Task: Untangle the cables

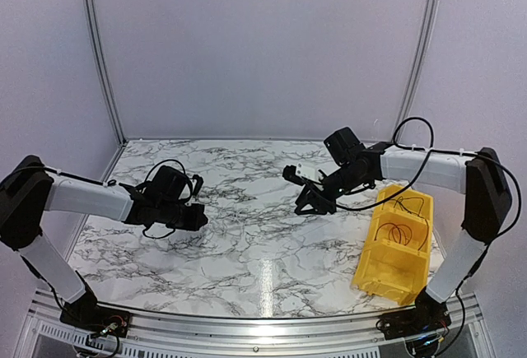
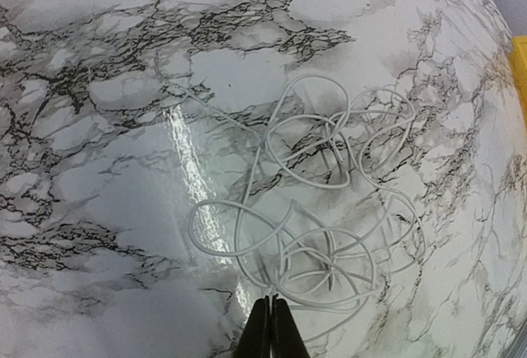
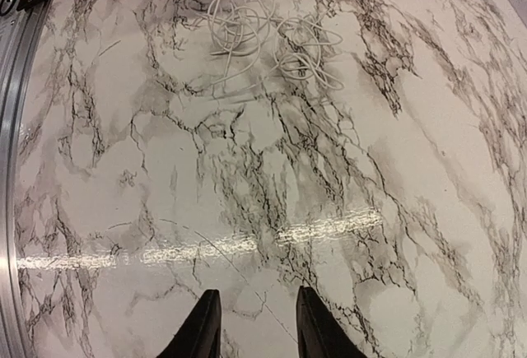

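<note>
Now pinching at the near edge of the cables (image 2: 329, 210), a whitish tangle of loose loops lying flat on the marble table (image 2: 90, 234). Working with the left pincer (image 2: 270, 313) shut tight right on the nearest loop; apparently gripping one strand, though hard to confirm with wire so thin. Holding the right pincer (image 3: 255, 325) partly open and empty, hovering over bare table well apart from the tangle. Best proceeding by drawing the pinched strand up slowly, watching for a single loop sliding free rather than the whole bundle dragging along. Probably needing the right pincer brought over and set down on the far loops, pinning them before pulling any harder. Avoiding any sharp tug, likely tightening the crossings. Checking the grip early too, slipping off so fine a wire being a real risk.
</note>
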### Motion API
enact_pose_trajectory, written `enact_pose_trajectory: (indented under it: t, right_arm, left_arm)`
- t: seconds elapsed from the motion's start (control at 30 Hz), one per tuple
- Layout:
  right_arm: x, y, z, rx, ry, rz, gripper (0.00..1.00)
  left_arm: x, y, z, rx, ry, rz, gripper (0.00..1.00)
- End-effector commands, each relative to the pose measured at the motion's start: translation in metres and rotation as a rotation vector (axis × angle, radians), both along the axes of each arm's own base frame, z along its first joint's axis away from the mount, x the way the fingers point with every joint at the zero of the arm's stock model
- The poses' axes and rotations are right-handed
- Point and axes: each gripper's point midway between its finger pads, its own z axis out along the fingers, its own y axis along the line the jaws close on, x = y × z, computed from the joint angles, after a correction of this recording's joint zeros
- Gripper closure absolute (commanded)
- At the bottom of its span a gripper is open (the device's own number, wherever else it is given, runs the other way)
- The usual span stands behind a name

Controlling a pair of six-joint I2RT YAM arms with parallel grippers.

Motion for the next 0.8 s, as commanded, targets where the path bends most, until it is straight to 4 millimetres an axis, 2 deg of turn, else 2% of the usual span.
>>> enact_pose_trajectory:
  t: [0.0,0.17,0.23,0.4,0.57,0.67,0.77]
  right_arm:
    - [0.003,0.002,0.022,0.046,-0.053,-0.005,0.67]
    - [0.006,0.004,0.035,0.082,-0.059,-0.018,0.67]
    - [0.007,0.005,0.042,0.092,-0.064,-0.025,0.67]
    - [0.010,0.007,0.068,0.128,-0.096,-0.031,0.67]
    - [0.009,0.003,0.080,0.141,-0.144,-0.042,0.67]
    - [0.014,0.006,0.085,0.159,-0.152,-0.062,0.67]
    - [0.023,0.013,0.108,0.209,-0.198,-0.069,0.67]
  left_arm:
    - [0.003,0.004,0.030,0.014,-0.059,0.002,1.00]
    - [-0.001,0.015,0.077,-0.011,-0.160,0.016,1.00]
    - [-0.005,0.018,0.088,-0.021,-0.178,0.015,1.00]
    - [-0.015,0.023,0.079,-0.002,-0.145,-0.003,1.00]
    - [-0.017,0.022,0.066,0.010,-0.112,-0.002,1.00]
    - [-0.017,0.015,0.078,-0.023,-0.159,-0.014,1.00]
    - [-0.020,0.006,0.107,-0.086,-0.252,-0.057,1.00]
